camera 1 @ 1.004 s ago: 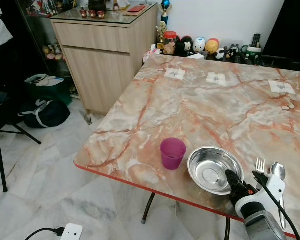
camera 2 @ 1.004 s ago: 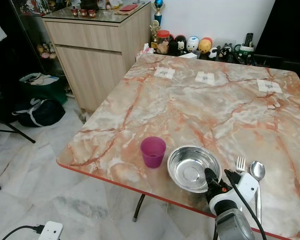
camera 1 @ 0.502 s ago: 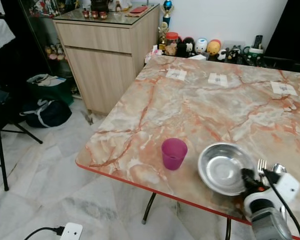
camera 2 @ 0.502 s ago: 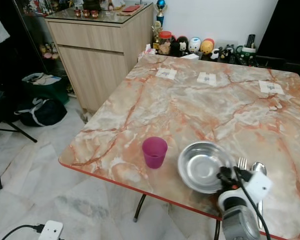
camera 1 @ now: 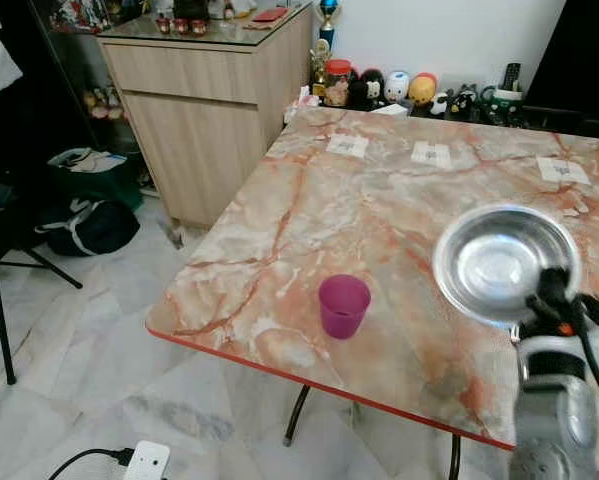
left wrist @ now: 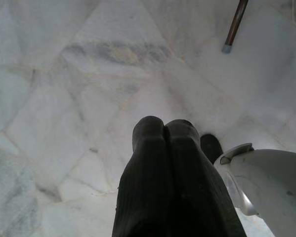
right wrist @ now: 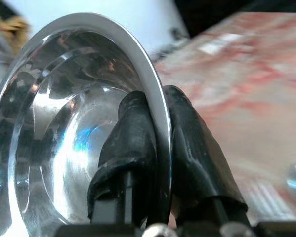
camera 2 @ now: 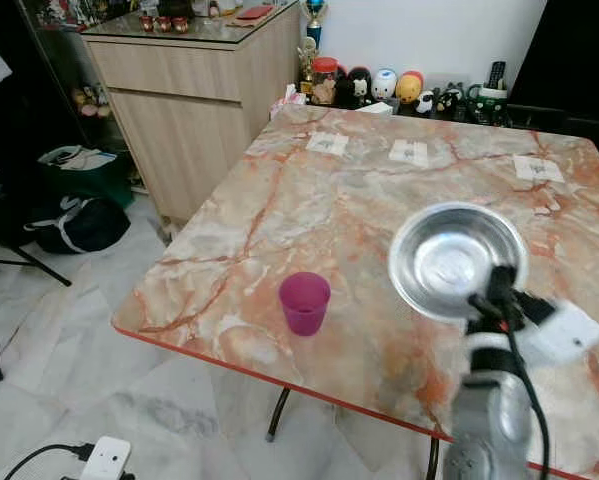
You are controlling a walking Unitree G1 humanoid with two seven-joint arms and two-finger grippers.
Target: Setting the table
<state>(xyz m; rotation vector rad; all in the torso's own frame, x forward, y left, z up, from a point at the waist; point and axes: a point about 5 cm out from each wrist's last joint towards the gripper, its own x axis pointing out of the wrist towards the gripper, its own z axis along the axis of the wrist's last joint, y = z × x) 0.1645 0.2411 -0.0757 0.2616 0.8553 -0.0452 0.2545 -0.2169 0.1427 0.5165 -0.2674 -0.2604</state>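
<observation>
the cup (camera 1: 343, 305) stands on the table (camera 1: 379, 220) near its front edge, left of the raised bowl (camera 1: 506, 262).

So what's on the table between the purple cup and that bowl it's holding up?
Nothing: bare marble table separates the cup from the bowl in the right gripper, seen in both eye views.
</observation>
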